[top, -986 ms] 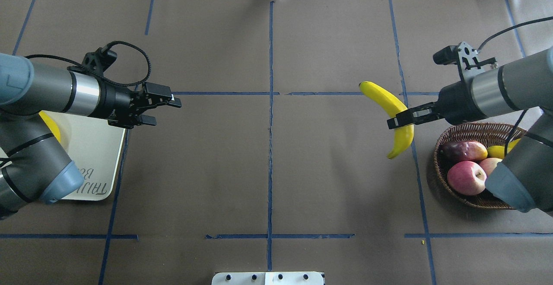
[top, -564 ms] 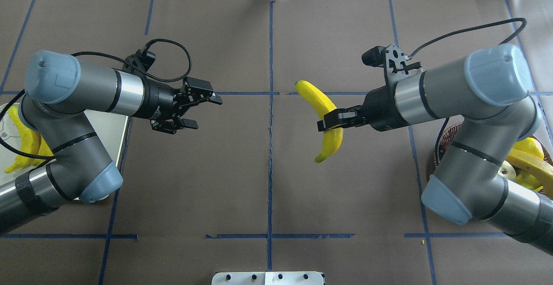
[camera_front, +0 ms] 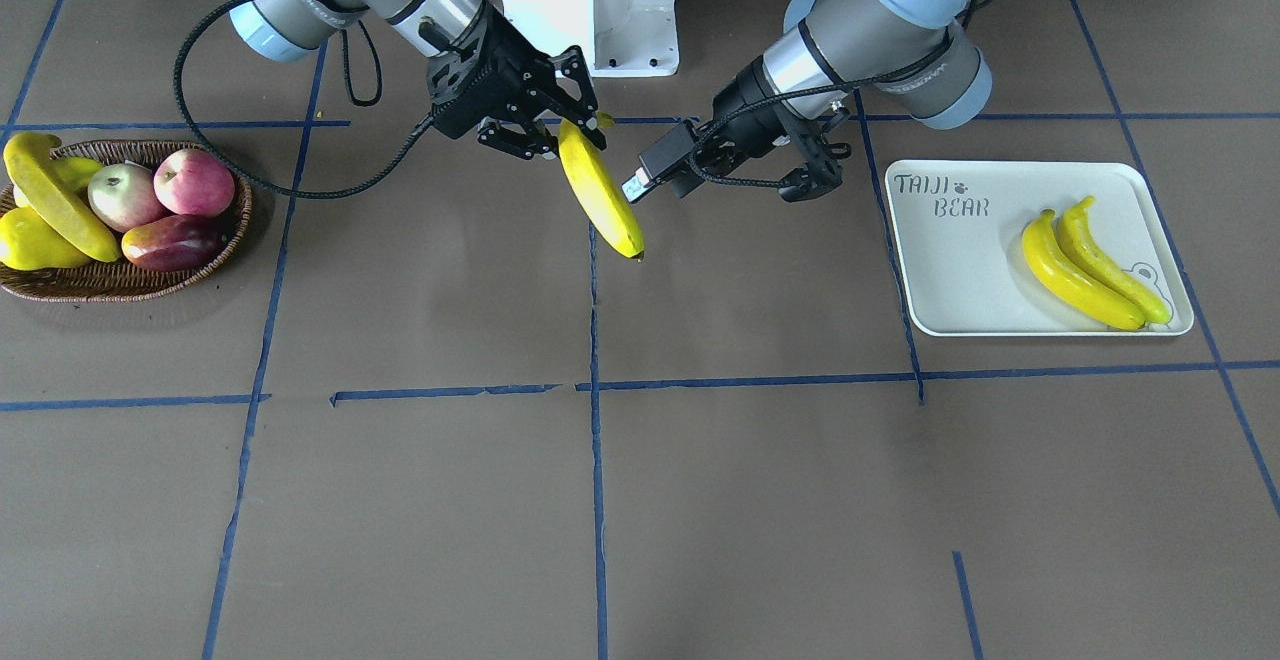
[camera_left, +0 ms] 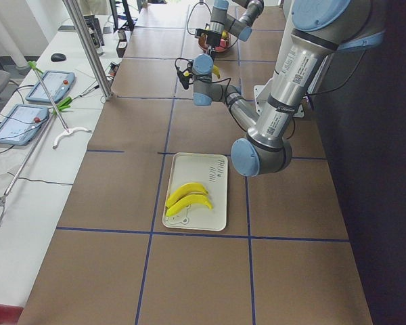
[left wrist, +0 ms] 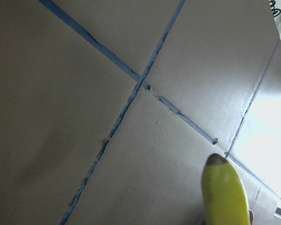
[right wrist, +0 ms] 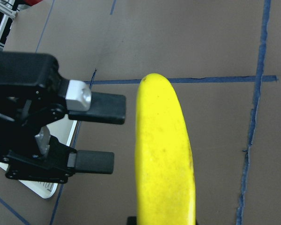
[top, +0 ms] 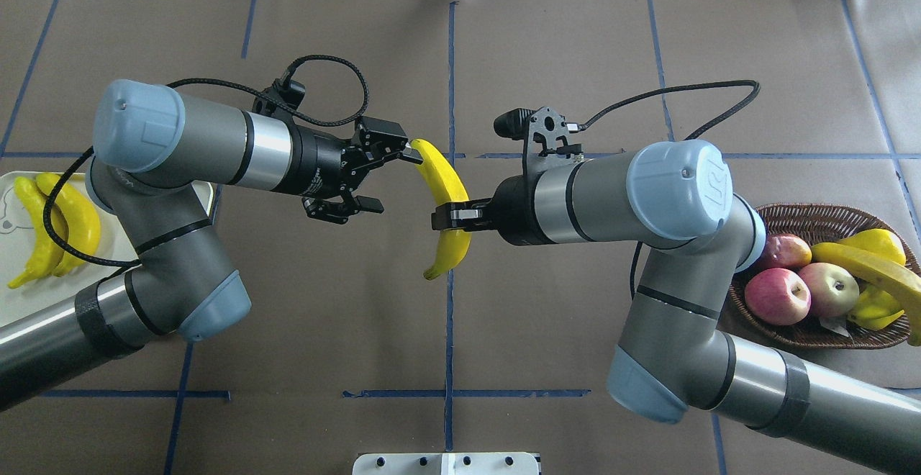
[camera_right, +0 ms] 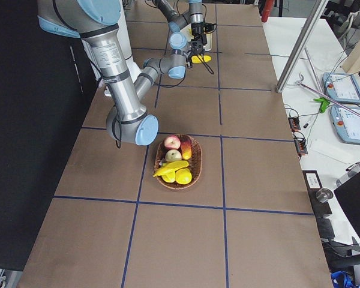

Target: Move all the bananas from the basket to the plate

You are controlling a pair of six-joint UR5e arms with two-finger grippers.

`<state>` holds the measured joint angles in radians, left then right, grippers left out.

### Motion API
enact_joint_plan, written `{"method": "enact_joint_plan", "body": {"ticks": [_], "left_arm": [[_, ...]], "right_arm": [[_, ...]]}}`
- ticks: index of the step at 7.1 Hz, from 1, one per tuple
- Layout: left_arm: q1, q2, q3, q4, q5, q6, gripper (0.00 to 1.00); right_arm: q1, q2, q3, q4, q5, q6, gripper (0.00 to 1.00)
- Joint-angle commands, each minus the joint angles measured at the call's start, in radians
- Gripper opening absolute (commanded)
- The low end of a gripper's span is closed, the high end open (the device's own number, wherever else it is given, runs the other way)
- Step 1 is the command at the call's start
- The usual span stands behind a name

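Over the table's centre my right gripper (top: pixel 450 216) (camera_front: pixel 548 137) is shut on the middle of a yellow banana (top: pixel 445 194) (camera_front: pixel 600 195) (right wrist: pixel 164 154), held above the table. My left gripper (top: pixel 396 182) (right wrist: pixel 118 136) (camera_front: pixel 650 172) stands open, its fingertips just short of that banana's far end with nothing between them. That end (left wrist: pixel 222 192) shows in the left wrist view. Another banana (top: pixel 870 266) (camera_front: pixel 55 200) lies across the fruit in the wicker basket (top: pixel 791 212) (camera_front: pixel 100 280). Two bananas (top: pixel 50 223) (camera_front: pixel 1085 260) lie on the white plate (top: pixel 14 295) (camera_front: pixel 950 270).
Two apples (top: pixel 777 295), a reddish mango (camera_front: pixel 170 240) and yellow fruit (top: pixel 878 241) fill the basket. The robot's white base (camera_front: pixel 590 10) stands at the table's edge behind the grippers. Blue tape lines cross the brown table cover. Tablets (camera_left: pixel 47 84) lie on a side bench.
My right arm carried the banana from beside the basket leftward to the table's centre. My left arm swung from the plate toward the centre, open throughout, and now meets the banana's far end.
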<state>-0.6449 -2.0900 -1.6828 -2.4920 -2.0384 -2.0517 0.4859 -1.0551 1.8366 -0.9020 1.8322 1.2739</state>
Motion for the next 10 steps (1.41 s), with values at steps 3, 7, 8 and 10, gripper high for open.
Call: {"method": "enact_joint_plan", "body": {"ticks": [3,7,8,10], "left_arm": [[0.011,-0.016,0.002,0.004,0.029,-0.027,0.99],[0.047,-0.027,-0.001,0.036,0.116,-0.028,0.04],[0.045,-0.024,-0.001,0.036,0.116,-0.027,0.02],[0.041,-0.015,-0.003,0.036,0.116,-0.025,0.01]], "right_arm": [[-0.033,0.018,-0.004,0.002,-0.037,0.007,0.17],[-0.039,0.018,-0.002,0.002,-0.037,0.013,0.99],[-0.039,0.018,0.000,0.000,-0.036,0.013,1.00],[-0.035,0.018,0.009,-0.002,-0.027,0.012,1.00]]}}
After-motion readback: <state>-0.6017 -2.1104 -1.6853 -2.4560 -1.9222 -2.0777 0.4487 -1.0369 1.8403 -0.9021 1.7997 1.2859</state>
